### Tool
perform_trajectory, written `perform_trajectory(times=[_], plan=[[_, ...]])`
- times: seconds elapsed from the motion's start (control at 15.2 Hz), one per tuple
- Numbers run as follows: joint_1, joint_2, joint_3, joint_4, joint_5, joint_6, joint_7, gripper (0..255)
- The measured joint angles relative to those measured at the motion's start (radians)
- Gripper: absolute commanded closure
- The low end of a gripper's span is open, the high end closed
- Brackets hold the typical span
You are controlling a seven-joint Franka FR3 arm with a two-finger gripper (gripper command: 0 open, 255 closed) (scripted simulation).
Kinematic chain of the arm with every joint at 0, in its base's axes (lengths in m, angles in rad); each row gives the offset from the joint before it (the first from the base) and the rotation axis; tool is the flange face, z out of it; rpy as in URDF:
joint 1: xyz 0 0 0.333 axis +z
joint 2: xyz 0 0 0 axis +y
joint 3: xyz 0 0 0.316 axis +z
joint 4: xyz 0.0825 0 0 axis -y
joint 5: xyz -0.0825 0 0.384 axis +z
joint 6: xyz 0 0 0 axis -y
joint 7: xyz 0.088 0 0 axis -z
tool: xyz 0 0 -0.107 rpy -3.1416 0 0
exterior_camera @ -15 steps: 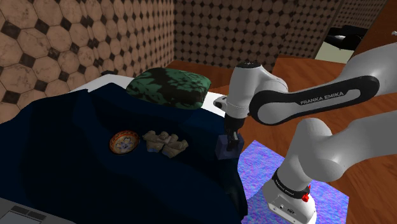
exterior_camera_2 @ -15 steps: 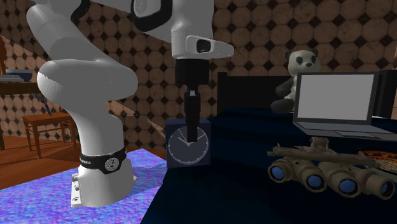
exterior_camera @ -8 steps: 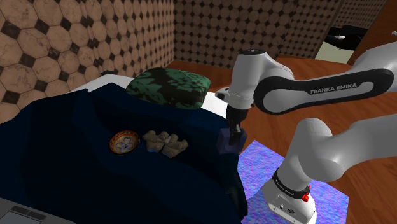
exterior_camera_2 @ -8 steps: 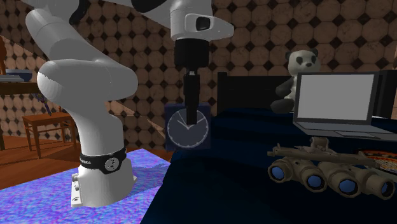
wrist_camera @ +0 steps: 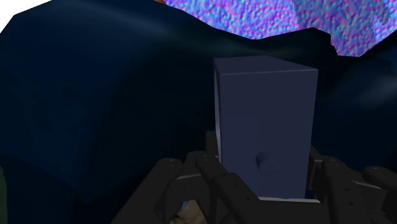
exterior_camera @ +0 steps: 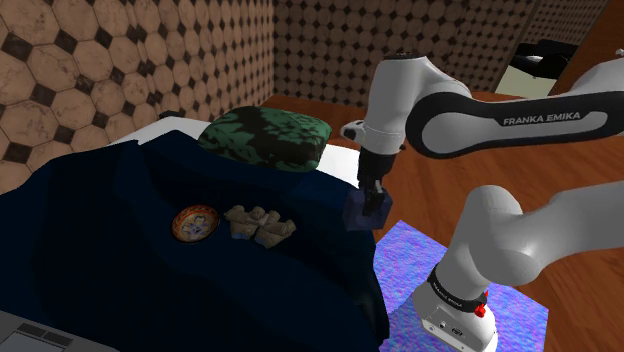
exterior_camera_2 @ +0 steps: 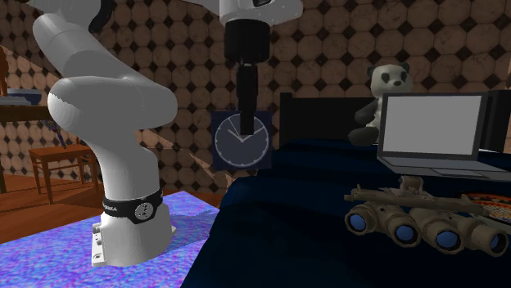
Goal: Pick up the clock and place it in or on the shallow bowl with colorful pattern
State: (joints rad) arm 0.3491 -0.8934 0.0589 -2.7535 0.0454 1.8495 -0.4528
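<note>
1. In the shoulder view, the shallow bowl (exterior_camera: 195,223) with its orange, patterned inside is seen well to the left of the fingers, lying on the dark blue blanket (exterior_camera: 90,240). A beige goggle set (exterior_camera: 258,224) is laid between the bowl and the fingers, just beside the bowl. A green patterned pillow (exterior_camera: 265,138) is set farther back.
2. In the same view, the clock (exterior_camera: 362,212) is seen only as a small dark blue box. It is pinched between the fingers of the black gripper (exterior_camera: 372,196) and held in the air above the blanket's edge, well apart from the bowl. A purple mat (exterior_camera: 415,262) is spread below and to the right of the fingers.
3. The clock's front is given by the second exterior view: a round dial with pale hands, crossed by one black finger hanging before it. To the right of the fingers a toy panda (exterior_camera_2: 386,88) and an open laptop (exterior_camera_2: 427,132) are shown, and blue lenses are seen on the goggle set.
4. In the wrist view, a plain dark blue side of the clock is presented, and the two fingers are seen pressed against its opposite sides.
5. Compared with a second ago, the clock is carried higher. Then its base was level with the blanket in the second exterior view; now it is held clear above it. The arm's upper link is also raised. The bowl, goggle set and pillow are left as they were.
</note>
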Motion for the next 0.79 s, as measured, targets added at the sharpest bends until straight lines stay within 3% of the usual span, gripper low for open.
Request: perform_trajectory(times=[0.2, 0.79], plan=[[0.001, 0.021, 0.003, 0.035, 0.002, -0.014, 0.004, 255], [0.009, 0.401, 0.072, 0.305, 0.019, 0.097, 0.076, 255]])
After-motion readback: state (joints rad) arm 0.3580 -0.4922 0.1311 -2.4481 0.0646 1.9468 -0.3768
